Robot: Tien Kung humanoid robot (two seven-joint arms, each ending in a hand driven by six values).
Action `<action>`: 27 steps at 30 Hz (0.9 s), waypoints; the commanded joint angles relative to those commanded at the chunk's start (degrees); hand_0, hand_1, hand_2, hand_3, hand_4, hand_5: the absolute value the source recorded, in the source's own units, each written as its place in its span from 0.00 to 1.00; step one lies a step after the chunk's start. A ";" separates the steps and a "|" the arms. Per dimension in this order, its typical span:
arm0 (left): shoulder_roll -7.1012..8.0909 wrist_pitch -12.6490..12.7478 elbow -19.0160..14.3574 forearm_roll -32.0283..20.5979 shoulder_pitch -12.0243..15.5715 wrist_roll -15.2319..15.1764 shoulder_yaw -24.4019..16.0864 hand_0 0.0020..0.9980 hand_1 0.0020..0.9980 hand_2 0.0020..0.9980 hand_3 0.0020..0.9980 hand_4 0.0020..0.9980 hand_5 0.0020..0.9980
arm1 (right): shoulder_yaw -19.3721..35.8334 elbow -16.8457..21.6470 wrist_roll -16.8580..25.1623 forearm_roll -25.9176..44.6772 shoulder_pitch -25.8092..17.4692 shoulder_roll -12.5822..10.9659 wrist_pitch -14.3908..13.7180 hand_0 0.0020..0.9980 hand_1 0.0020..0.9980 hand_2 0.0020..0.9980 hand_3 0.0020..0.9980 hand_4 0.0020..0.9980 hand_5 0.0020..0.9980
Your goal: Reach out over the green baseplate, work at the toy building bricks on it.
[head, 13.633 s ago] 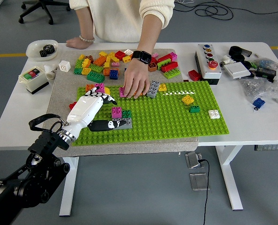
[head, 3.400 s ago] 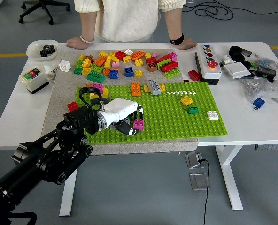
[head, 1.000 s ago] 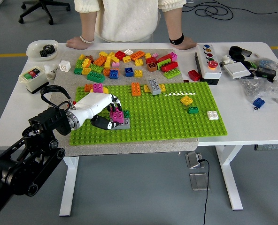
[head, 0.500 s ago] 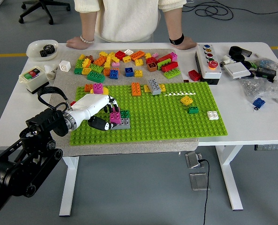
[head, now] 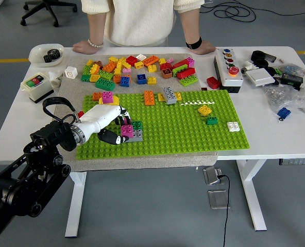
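Note:
The green baseplate lies on a grey mat in the middle of the table. My left hand, white with black fingers, reaches in from the lower left over the plate's left part. Its fingers curl over a pink brick, with the thumb below and to the left of it. The pink brick sits on a grey brick, and a small green brick is just behind them. My right arm is out of view.
On the plate are an orange brick, a grey brick, and yellow, green and white bricks. A loose brick pile lies behind. A person rests both hands on the far edge. A button box stands at the right.
Since 3.4 s ago my left hand has drawn back leftward over the plate. In the last second it lowered slightly, and the pink brick has stayed under its fingers on the grey brick.

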 joint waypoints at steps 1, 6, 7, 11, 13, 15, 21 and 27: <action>-0.03 0.10 0.06 0.00 -0.02 -0.02 0.00 0.70 0.52 0.53 0.55 0.79 0.19 | 0.00 0.00 0.00 0.03 0.01 0.00 -0.01 0.75 0.64 0.68 0.65 0.87 0.57; -0.09 0.48 0.12 0.00 0.02 0.01 0.02 0.70 0.52 0.53 0.55 0.80 0.19 | -0.03 0.00 -0.03 0.03 -0.04 0.02 0.01 0.75 0.64 0.68 0.65 0.87 0.56; -0.09 0.52 0.12 0.00 0.05 0.01 0.01 0.70 0.52 0.53 0.55 0.80 0.19 | -0.05 0.00 -0.02 0.02 -0.05 0.04 0.01 0.75 0.64 0.68 0.65 0.87 0.56; -0.07 0.70 0.15 0.00 0.22 0.07 0.02 0.70 0.53 0.53 0.55 0.83 0.20 | -0.12 0.00 0.00 -0.01 -0.07 0.07 0.02 0.75 0.64 0.68 0.65 0.87 0.57; -0.07 0.83 0.21 0.00 0.32 0.10 0.02 0.70 0.53 0.53 0.55 0.83 0.20 | -0.13 0.00 0.00 -0.04 -0.09 0.08 0.02 0.75 0.64 0.68 0.65 0.87 0.57; -0.09 0.91 0.35 0.00 0.41 0.12 0.02 0.71 0.53 0.53 0.55 0.83 0.20 | -0.14 0.00 -0.02 -0.06 -0.13 0.10 0.03 0.75 0.64 0.68 0.65 0.87 0.56; -0.09 1.63 0.72 0.00 0.64 0.16 -0.13 0.71 0.53 0.53 0.55 0.83 0.20 | -0.23 0.00 -0.02 -0.11 -0.22 0.15 0.05 0.75 0.64 0.68 0.65 0.87 0.56; -0.10 2.27 1.10 0.00 0.72 0.17 -0.17 0.71 0.53 0.53 0.55 0.85 0.21 | -0.28 0.00 0.00 -0.11 -0.16 0.17 0.07 0.75 0.64 0.68 0.64 0.87 0.56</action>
